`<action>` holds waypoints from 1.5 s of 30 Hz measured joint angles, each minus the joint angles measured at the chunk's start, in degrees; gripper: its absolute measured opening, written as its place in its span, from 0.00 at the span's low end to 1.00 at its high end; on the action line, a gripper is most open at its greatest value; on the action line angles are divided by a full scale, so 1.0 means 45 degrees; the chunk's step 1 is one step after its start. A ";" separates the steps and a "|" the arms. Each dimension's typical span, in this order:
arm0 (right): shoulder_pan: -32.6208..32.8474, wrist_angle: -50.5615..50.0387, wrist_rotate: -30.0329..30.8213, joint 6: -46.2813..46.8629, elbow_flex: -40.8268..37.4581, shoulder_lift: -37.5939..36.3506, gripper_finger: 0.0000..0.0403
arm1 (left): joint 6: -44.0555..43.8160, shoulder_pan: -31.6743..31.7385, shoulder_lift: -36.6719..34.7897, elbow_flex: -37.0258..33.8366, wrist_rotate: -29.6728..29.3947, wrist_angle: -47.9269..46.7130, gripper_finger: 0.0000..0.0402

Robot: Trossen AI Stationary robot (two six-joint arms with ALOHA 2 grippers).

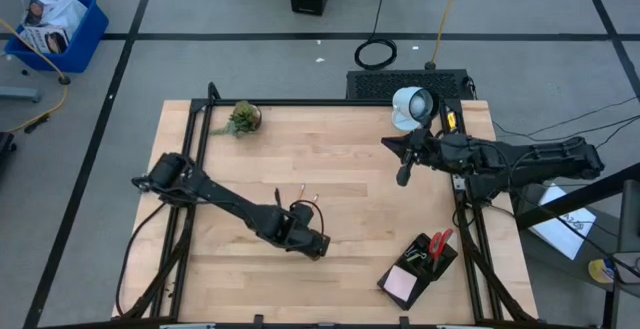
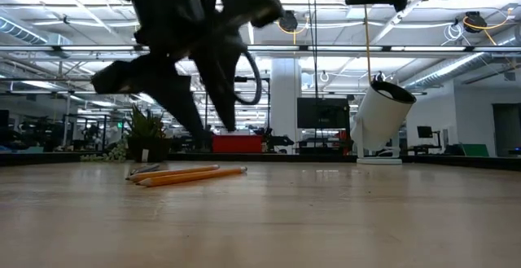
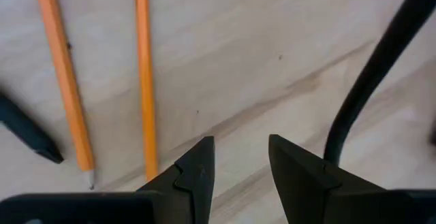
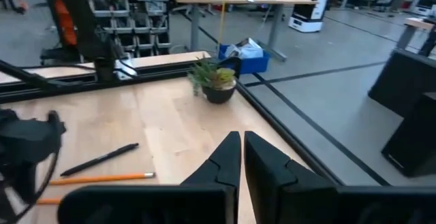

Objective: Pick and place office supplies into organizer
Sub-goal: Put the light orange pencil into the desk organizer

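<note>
Two orange-yellow pencils (image 3: 143, 74) (image 2: 191, 173) and a black pen (image 3: 27, 130) lie flat on the wooden table, near its middle (image 1: 306, 201). My left gripper (image 3: 242, 163) (image 1: 300, 219) hovers open just on the near side of them and touches nothing. The black organizer (image 1: 432, 266) sits at the table's near right corner; it holds red-handled scissors (image 1: 441, 239) and a pink sticky-note pad (image 1: 403, 284). My right gripper (image 4: 242, 157) (image 1: 403, 176) hangs shut above the table's far right part, with nothing in it.
A small green potted plant (image 1: 242, 118) (image 4: 216, 82) stands near the far left edge. A round white lamp (image 1: 411, 106) (image 2: 379, 121) stands at the far right. A black cable (image 3: 371, 81) runs beside my left gripper. Bare wood lies between the pencils and the organizer.
</note>
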 joint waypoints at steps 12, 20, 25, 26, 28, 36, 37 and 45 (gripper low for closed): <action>-0.0502 0.0015 -0.1974 -0.0103 0.0005 -0.0006 0.02 | -0.1587 -0.0344 0.0468 -0.0233 -0.0553 -0.0948 0.36; -0.0497 0.0068 -0.1983 -0.0097 0.0005 -0.0007 0.02 | -0.1528 -0.0505 0.0817 -0.0262 -0.0724 -0.1188 0.36; -0.0497 0.0130 -0.1983 -0.0098 0.0005 -0.0009 0.01 | -0.1394 -0.0614 0.1276 -0.0258 -0.0719 -0.1334 0.36; -0.0497 0.0205 -0.1978 -0.0098 0.0005 -0.0006 0.02 | -0.1392 -0.0642 0.1354 -0.0235 -0.0700 -0.1346 0.36; -0.0497 0.0289 -0.1973 -0.0094 0.0010 -0.0006 0.02 | -0.1360 -0.0662 0.1537 -0.0207 -0.0630 -0.1362 0.36; -0.0497 0.0486 -0.1954 -0.0094 0.0010 -0.0005 0.01 | -0.0783 -0.0649 0.1694 -0.0238 -0.0482 -0.1134 0.31; -0.0497 0.0486 -0.1954 -0.0083 0.0010 -0.0005 0.02 | -0.0717 -0.0648 0.1699 -0.0243 -0.0427 -0.1129 0.29; -0.0497 0.0486 -0.1948 0.0284 0.0010 0.0028 0.02 | -0.0380 -0.0649 0.1732 -0.0246 -0.0412 -0.0943 0.03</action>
